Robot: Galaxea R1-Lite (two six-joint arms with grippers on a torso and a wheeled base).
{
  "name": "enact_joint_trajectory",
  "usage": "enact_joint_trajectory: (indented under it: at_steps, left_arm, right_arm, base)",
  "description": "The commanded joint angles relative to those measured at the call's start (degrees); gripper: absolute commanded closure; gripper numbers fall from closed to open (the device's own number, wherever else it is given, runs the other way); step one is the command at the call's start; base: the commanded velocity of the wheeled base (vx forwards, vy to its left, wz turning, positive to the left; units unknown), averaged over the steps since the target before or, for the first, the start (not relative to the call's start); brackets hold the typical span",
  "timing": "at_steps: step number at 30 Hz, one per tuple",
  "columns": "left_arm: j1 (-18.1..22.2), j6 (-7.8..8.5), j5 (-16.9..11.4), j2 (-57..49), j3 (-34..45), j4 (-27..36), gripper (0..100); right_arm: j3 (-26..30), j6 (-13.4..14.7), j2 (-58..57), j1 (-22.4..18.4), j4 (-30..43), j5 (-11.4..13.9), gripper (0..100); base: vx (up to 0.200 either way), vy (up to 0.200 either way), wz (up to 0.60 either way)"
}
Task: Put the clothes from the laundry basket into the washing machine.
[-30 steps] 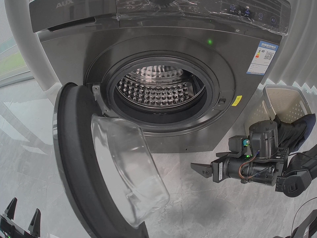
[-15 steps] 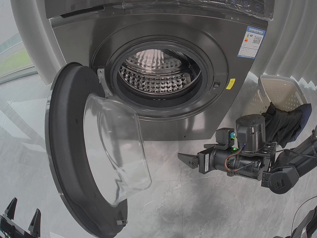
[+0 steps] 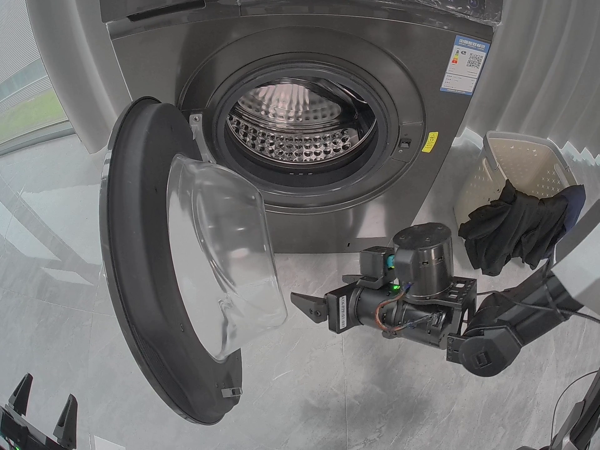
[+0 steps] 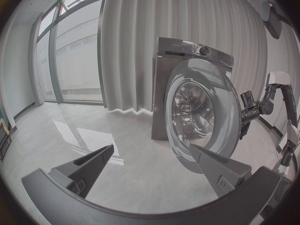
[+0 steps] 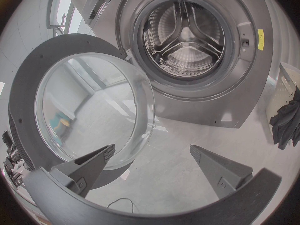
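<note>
The grey front-loading washing machine (image 3: 300,45) stands in front with its round dark-rimmed door (image 3: 140,232) swung open to the robot's left. The door's clear glass bowl (image 3: 219,251) bulges toward the camera. Behind it, the perforated steel drum (image 3: 294,132) shines under the light, and its dimpled wall is in plain sight.

Over on the right is the pale perforated plastic laundry basket (image 3: 531,164). It sits on the grey marbled floor tiles (image 3: 375,395), just beside the machine's right corner and in front of the white pleated curtain (image 3: 544,64). The black crumpled clothes (image 3: 512,229) are draped over the basket's near rim, hanging partly down its outside. A dark blue piece of cloth (image 3: 576,198) peeks out at the basket's right edge.

The right gripper (image 3: 305,304) hangs low above the floor in front of the machine, between the door and the basket. It points toward the glass bowl and is close to it. In its own wrist view its fingers (image 5: 93,160) are spread wide, with floor and door seen between them. It is well apart from the clothes.

The left gripper (image 3: 40,404) sits low at the near left, away from the door. Its fingers (image 4: 90,163) are also spread wide, facing the door's outer side.
</note>
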Motion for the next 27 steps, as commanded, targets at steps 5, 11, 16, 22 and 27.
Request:
enact_joint_trajectory:
  at_steps: [5, 11, 16, 22, 27]
  left_arm:
    - [0.0, -0.01, 0.01, -0.66, 1.01, -0.02, 0]
    - [0.0, -0.01, 0.01, -0.66, 1.01, -0.02, 0]
    - [0.0, 0.07, 0.01, -0.66, 1.01, -0.02, 0]
    - [0.0, 0.07, 0.01, -0.66, 1.01, -0.02, 0]
    - [0.0, 0.07, 0.01, -0.66, 1.01, -0.02, 0]
  right_arm:
    - [-3.61, 1.01, 6.19, 3.24, -4.62, 0.03, 0]
    - [-5.72, 1.8, 6.45, 3.68, -6.29, -0.14, 0]
    - [-6.87, 1.8, 6.37, 2.1, -6.2, -0.14, 0]
    - [-9.59, 1.8, 8.39, 3.15, -6.38, -0.14, 0]
    - [-15.57, 1.8, 12.52, 4.39, -6.38, -0.14, 0]
  base:
    - [0.0, 0.0, 0.0]
    - [-0.033, 0.0, 0.0]
    - [-0.2, 0.0, 0.0]
    - [0.0, 0.0, 0.0]
    - [0.0, 0.0, 0.0]
